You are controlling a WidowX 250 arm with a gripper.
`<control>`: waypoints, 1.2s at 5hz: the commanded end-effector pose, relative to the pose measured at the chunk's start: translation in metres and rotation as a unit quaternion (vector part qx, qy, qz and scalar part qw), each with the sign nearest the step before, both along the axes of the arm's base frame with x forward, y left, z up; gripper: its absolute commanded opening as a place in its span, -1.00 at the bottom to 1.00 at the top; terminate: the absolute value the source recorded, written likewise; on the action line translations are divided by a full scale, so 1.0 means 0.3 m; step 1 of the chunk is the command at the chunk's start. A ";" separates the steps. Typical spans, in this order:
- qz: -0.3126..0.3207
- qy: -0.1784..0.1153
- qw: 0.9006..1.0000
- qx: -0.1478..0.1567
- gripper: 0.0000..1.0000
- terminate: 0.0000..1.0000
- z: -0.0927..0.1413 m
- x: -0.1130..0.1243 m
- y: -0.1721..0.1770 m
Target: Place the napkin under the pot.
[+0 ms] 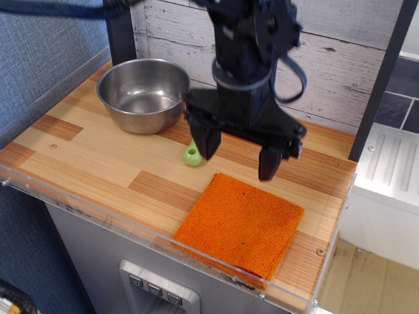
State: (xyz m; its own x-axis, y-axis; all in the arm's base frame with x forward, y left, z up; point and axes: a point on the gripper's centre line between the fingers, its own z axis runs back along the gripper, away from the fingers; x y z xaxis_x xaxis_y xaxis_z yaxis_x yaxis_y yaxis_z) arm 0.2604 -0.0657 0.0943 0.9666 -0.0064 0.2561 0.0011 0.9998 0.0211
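The napkin (240, 224), a square orange ribbed cloth, lies flat at the front right of the wooden table, one corner near the front edge. The pot (143, 94), a shiny steel bowl, stands empty at the back left, well apart from the napkin. My black gripper (239, 152) hangs open and empty above the table, just behind the napkin's far edge, its two fingers (269, 163) spread wide.
A green spatula handle (192, 156) pokes out beside the left finger; the rest of it is hidden behind the gripper. A clear plastic lip (131, 226) runs along the table's front edge. A whitewashed plank wall (340, 59) stands behind.
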 end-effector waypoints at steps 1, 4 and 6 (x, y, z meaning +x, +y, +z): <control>-0.010 0.012 1.000 -0.002 1.00 -1.00 -0.079 -0.003 -0.021; -0.014 0.043 0.999 -0.022 1.00 -1.00 -0.210 -0.009 -0.054; -0.010 0.058 0.998 -0.028 1.00 -1.00 -0.265 -0.034 -0.035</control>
